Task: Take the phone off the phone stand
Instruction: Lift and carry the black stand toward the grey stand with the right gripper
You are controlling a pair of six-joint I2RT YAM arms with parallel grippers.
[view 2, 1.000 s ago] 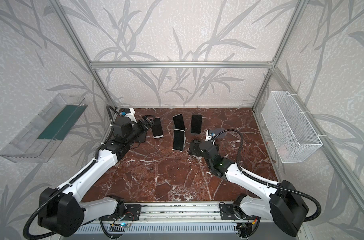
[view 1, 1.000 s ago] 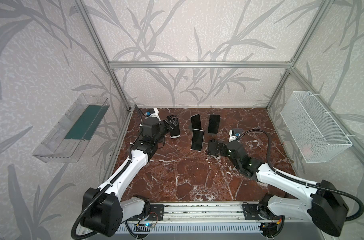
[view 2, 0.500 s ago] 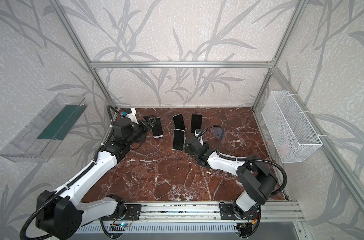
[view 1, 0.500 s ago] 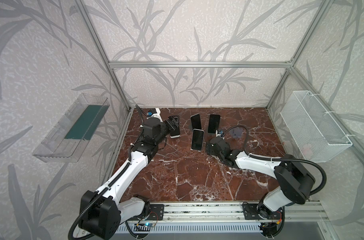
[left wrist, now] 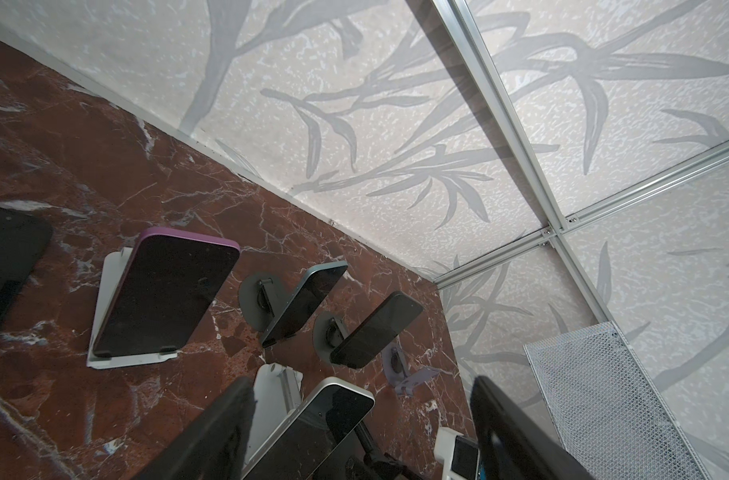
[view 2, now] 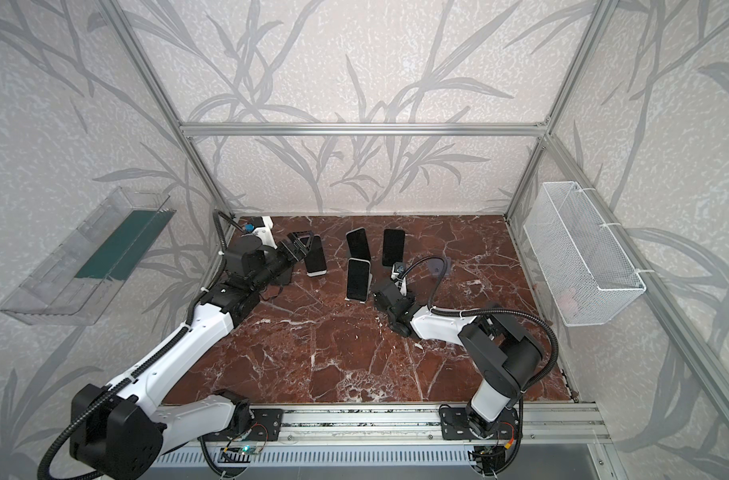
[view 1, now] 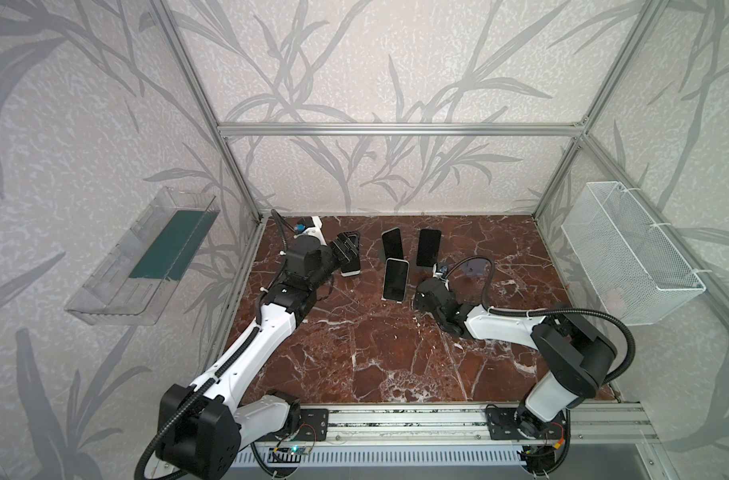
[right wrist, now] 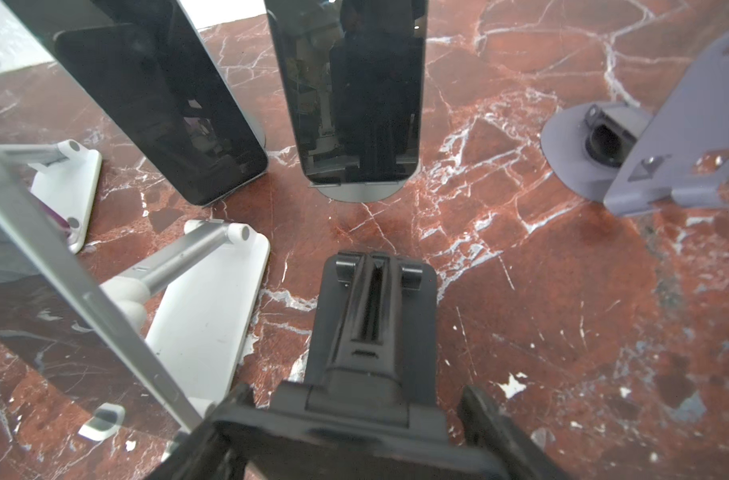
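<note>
- left arm (view 1: 271,328): white shell links, blk joint housings, blk ribbed cable strip along forearm, tiny white mark on elbow block.
- right arm (view 1: 499,328): same white/blk scheme, smooth rounded shells.
- Shoulder blocks (view 1: 196,432): big, blk, boxy w/ rounded corners, recessed screw holes on side.
- Corrugated blk hoses (view 1: 622,345) loop off each shoulder; thinner blk cable (view 1: 485,274) at right wrist.
- Wrist cam mounts (view 1: 310,226): white, w/ blue connector.
- left gripper (view 2: 302,243): blk, triangular ribbed fingers.
- Base plates (view 1: 312,419): blk, bolted; small PCB (view 1: 294,449) w/ green LED, red wires.

phones (view 1: 396,279) crowd rear, front floor (view 1: 375,357) free
</note>
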